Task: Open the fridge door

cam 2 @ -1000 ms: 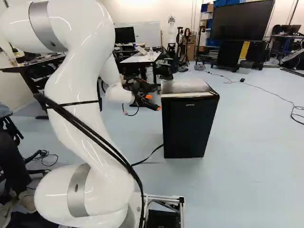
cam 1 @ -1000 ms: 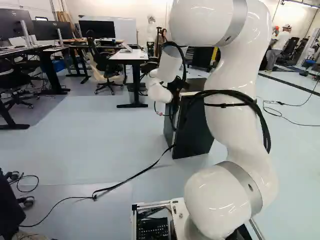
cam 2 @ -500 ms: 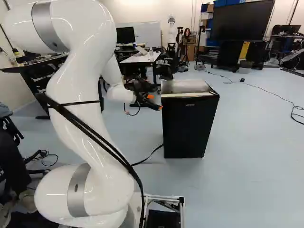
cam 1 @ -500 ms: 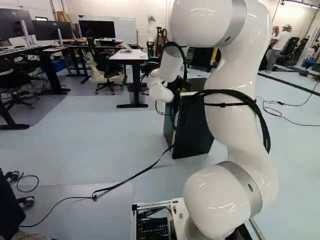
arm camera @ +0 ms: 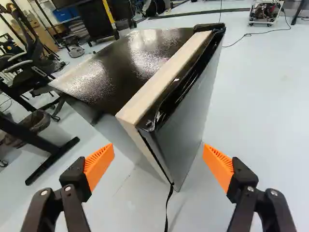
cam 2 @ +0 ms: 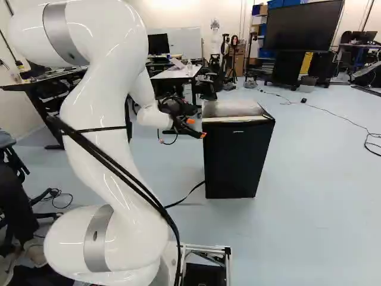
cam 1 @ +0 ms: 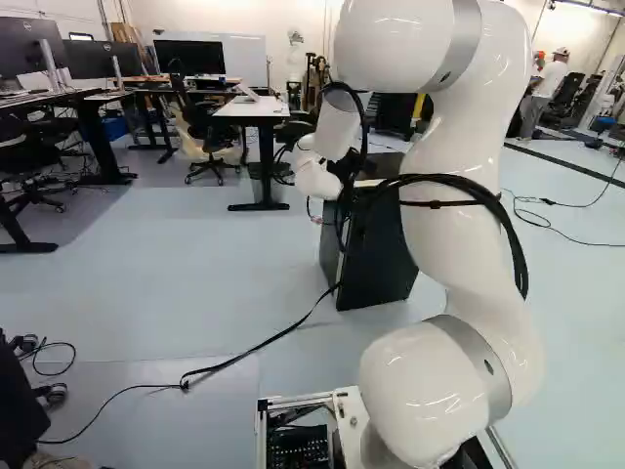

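In the right base view my gripper (cam 2: 197,128) is level with the fridge's upper part, by its left front corner. The small black fridge (cam 2: 238,158) stands upright on the floor, its door (cam 2: 233,170) flush with the body. In the wrist view my gripper (arm camera: 159,152) is open, orange pads wide apart, nothing held. Ahead of it, between the fingers' lines, is the door's near top corner; a pale strip (arm camera: 154,84) runs between the glossy top and the door (arm camera: 188,118). In the left base view the arm partly hides the fridge (cam 1: 376,259).
A white-topped table (cam 1: 256,109) with chairs near it stands beyond the fridge. A black cable (cam 1: 259,347) runs over the floor to the fridge's foot. Another robot (cam 2: 215,39) rises at the back. A large screen (cam 2: 303,25) stands behind on the right.
My gripper and forearm have shifted slightly to the right in the base views, closer to the fridge's corner. Fridge and base have not moved.
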